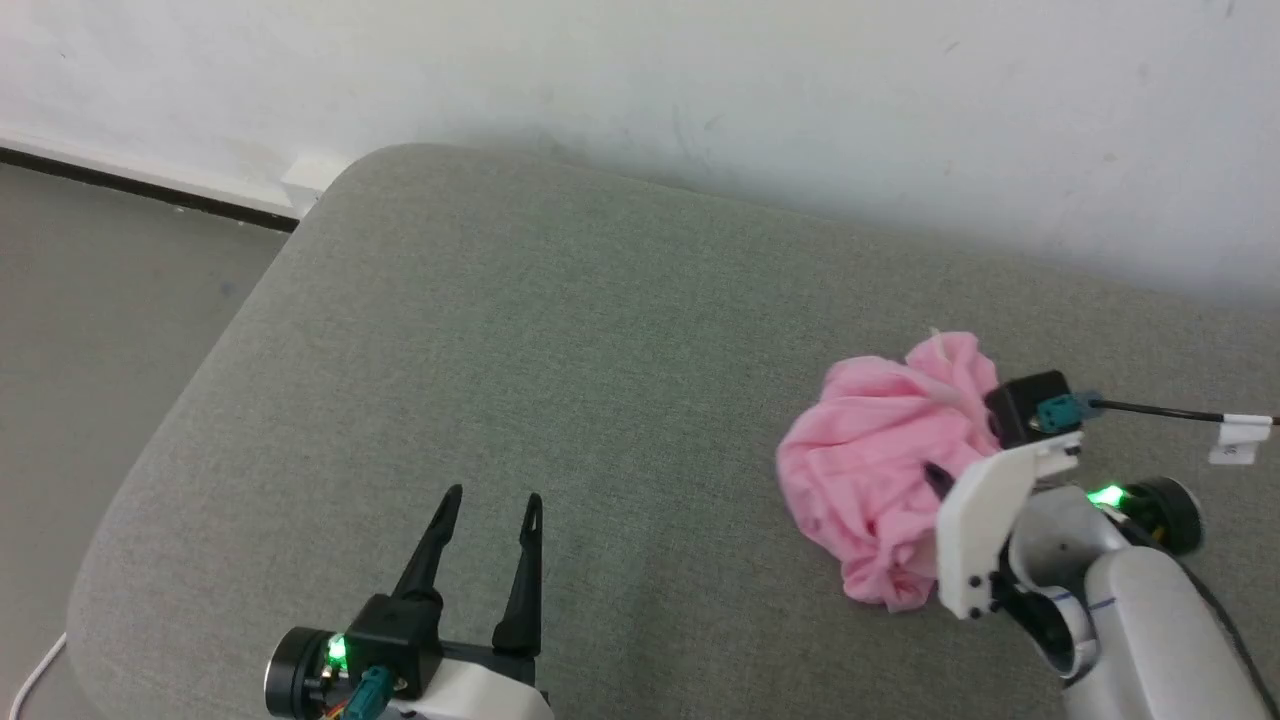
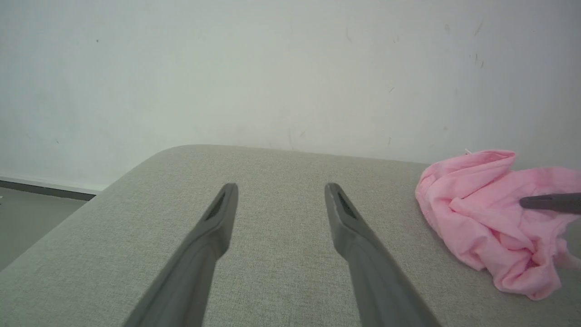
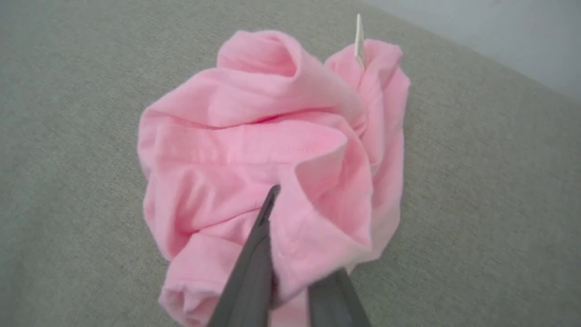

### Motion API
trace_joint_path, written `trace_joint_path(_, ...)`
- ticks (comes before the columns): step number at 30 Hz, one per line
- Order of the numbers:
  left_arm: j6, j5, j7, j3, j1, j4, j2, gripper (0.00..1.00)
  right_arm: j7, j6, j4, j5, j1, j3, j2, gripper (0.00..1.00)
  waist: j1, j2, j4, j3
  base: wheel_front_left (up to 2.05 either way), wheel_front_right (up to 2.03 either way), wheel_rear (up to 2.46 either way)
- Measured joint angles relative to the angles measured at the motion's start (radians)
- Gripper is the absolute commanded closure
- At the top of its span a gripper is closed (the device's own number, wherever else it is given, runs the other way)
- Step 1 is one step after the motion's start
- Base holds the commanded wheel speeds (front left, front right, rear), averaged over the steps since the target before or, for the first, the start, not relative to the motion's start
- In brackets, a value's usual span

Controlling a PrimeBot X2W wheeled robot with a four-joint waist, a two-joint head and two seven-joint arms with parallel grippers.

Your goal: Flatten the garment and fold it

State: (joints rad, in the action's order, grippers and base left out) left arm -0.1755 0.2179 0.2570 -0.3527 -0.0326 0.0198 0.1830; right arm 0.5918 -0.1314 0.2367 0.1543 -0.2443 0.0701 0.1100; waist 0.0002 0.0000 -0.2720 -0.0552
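Starting at the left, the left gripper (image 1: 495, 497) hovers with its two fingers spread wide, bare grey cushion (image 1: 520, 330) beneath and ahead of them. Well off to its right, the pink garment (image 1: 880, 470) lies crumpled in a heap on the cushion, near the white wall (image 1: 700, 80). The right gripper (image 3: 297, 200) reaches into that heap and pinches a fold, one finger on top of the cloth and the other tucked under it. A small white label (image 3: 359, 41) sticks up beyond the fingertips.
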Motion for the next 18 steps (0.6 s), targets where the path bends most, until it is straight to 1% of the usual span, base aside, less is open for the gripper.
trace_joint_path(3,0.007,-0.002,0.0,0.01,0.0,0.006,-0.003,0.0,-0.042,0.0,-0.052,0.063,-0.017,0.081,-0.003,1.0,0.0,0.0,0.009,0.005,0.0,0.0,0.0)
trace_joint_path(5,0.012,-0.003,0.0,0.016,-0.001,0.009,-0.004,0.0,-0.069,0.0,-0.103,0.119,-0.038,0.115,-0.014,1.0,-0.0001,0.0,0.02,0.011,0.0,0.0,0.0)
trace_joint_path(8,0.018,-0.008,0.0,0.022,-0.002,0.01,-0.007,0.0,-0.095,0.0,-0.185,0.201,-0.073,0.116,-0.035,1.0,-0.0001,0.0001,0.043,0.023,0.0,0.0,0.0)
trace_joint_path(10,0.026,-0.008,0.0,0.026,-0.002,0.01,-0.009,0.0,-0.105,0.0,-0.229,0.251,-0.081,0.079,-0.048,1.0,-0.0001,0.0001,0.06,0.031,0.0,0.0,0.0)
trace_joint_path(13,0.035,-0.008,0.0,0.036,-0.002,0.01,-0.013,0.0,-0.113,0.0,-0.268,0.3,-0.076,-0.021,-0.057,1.0,-0.0002,0.0002,0.088,0.041,0.0,0.0,0.0)
trace_joint_path(16,0.039,-0.009,0.0,0.04,-0.008,0.011,-0.016,0.0,-0.112,0.0,-0.246,0.309,-0.015,-0.152,-0.057,1.0,-0.0003,0.0002,0.118,0.048,0.0,0.0,0.0)
trace_joint_path(18,0.044,-0.009,0.0,0.041,-0.01,0.016,-0.018,0.0,-0.114,0.0,-0.197,0.302,0.058,-0.227,-0.056,1.0,-0.0002,0.0002,0.137,0.051,0.0,0.0,0.0)
